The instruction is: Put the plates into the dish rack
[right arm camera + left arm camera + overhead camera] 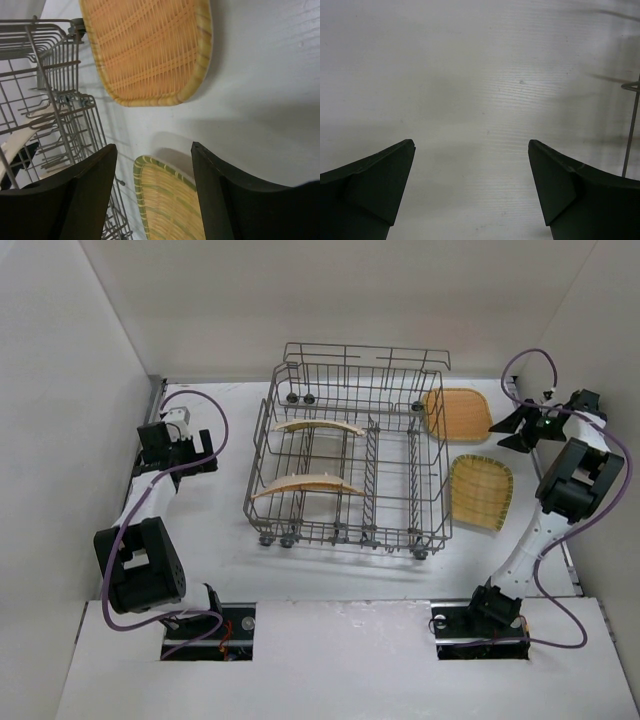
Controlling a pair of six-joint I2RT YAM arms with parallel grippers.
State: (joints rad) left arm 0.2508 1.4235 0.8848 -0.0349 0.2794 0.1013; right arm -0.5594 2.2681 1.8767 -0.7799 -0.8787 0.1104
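Note:
The grey wire dish rack [350, 455] stands mid-table. Two plates stand on edge in its left half, one at the back [318, 426] and one at the front [306, 486]. Two more woven plates lie flat on the table right of the rack: an orange one [457, 413] at the back and a yellow-green one [480, 492] nearer. My right gripper [512, 430] is open and empty, above the table at the right edge of the orange plate. In the right wrist view its fingers frame the yellow-green plate [167, 202], with the orange plate [147, 47] beyond. My left gripper [207, 458] is open and empty, left of the rack.
White walls close in the table on the left, back and right. The rack's corner [47, 100] shows at the left of the right wrist view. A rack wire [631, 130] shows at the right edge of the left wrist view. Purple cables loop off both arms.

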